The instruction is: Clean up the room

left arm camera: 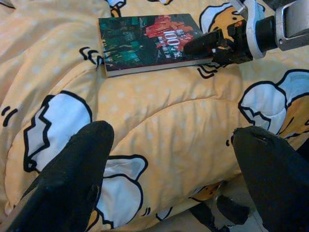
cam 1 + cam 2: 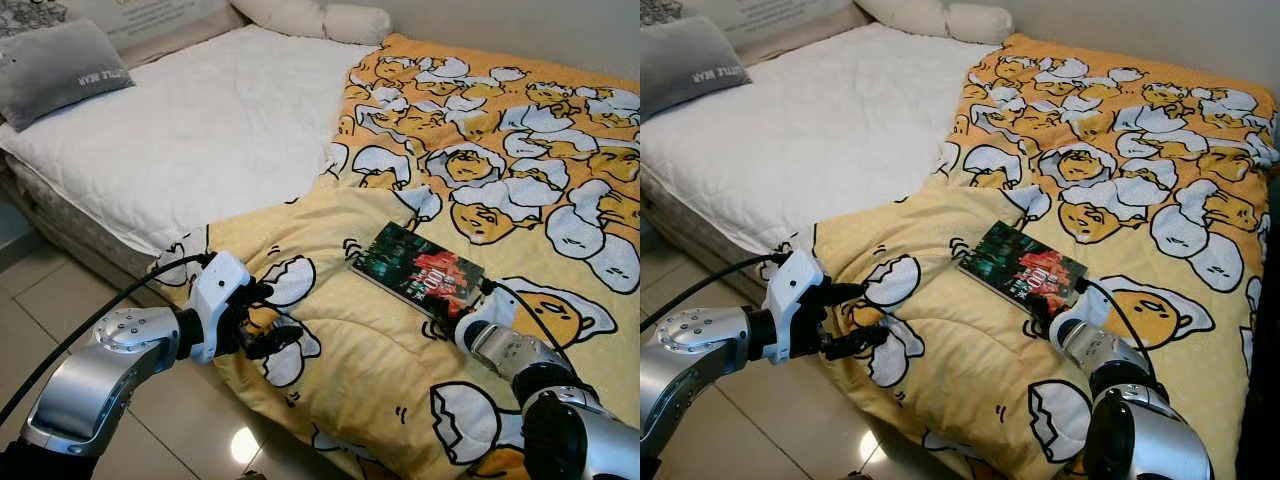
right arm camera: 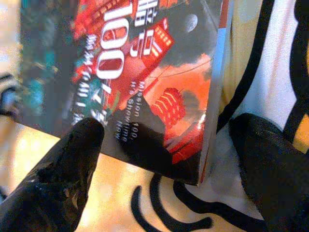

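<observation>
A dark book (image 2: 415, 268) with a red and green cover lies flat on the yellow egg-print blanket (image 2: 480, 150). My right gripper (image 2: 447, 318) is at the book's near corner, open. In the right wrist view that corner sits between the fingers: one finger (image 3: 72, 164) rests over the book's cover (image 3: 145, 72), the other (image 3: 270, 159) is beside the book, over the blanket. My left gripper (image 2: 280, 313) hovers open at the blanket's hanging left edge, well short of the book (image 1: 145, 41), with nothing between its fingers (image 1: 72, 179).
A white mattress pad (image 2: 200, 130) covers the bed's left half, with a grey pillow (image 2: 55, 70) at its far left and cream pillows (image 2: 310, 15) at the head. Tiled floor (image 2: 60, 300) runs along the bed's near left side.
</observation>
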{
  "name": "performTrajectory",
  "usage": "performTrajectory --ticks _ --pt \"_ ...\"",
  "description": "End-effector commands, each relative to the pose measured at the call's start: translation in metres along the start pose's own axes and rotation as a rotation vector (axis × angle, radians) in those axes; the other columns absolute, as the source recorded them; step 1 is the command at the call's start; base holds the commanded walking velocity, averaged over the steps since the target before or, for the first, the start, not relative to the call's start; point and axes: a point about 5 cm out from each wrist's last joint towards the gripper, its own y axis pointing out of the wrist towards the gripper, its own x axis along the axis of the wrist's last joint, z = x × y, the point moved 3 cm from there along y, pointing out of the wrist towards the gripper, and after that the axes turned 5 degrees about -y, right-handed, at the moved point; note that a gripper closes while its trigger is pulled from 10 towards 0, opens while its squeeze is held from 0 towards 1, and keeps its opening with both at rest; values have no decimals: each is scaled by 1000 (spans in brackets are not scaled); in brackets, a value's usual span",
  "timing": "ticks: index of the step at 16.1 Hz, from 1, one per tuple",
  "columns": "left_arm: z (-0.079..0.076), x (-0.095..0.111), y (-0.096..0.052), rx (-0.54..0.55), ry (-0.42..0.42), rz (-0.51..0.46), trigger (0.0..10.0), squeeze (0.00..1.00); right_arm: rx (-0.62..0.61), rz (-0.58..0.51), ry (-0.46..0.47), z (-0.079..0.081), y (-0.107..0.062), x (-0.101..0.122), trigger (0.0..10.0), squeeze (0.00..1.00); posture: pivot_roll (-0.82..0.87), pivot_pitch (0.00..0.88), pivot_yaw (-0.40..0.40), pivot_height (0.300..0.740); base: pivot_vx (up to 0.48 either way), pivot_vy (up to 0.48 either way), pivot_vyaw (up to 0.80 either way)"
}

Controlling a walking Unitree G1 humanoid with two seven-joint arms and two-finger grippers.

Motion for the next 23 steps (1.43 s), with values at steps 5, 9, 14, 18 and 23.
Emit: performTrajectory --ticks 5,9,14,18,23 --pt "2 6 2 3 15 -18 10000 969 189 45 263 28 2 -7 10000 0 -34 53 43 740 0 0 0" --pt "2 9 1 4 2 -32 10000 969 290 74 351 48 0 -3 10000 0 -30 64 35 740 0 0 0" --pt "2 8 0 5 -3 -34 10000 973 388 121 256 71 -2 1 10000 0 -29 59 14 740 0 0 0" --pt "3 6 1 21 -4 -34 10000 969 315 98 160 63 1 -2 10000 0 -21 49 8 740 0 0 0" --pt "1 3 0 30 -4 -28 10000 969 149 4 139 35 5 -4 10000 0 -8 33 -3 740 0 0 0"
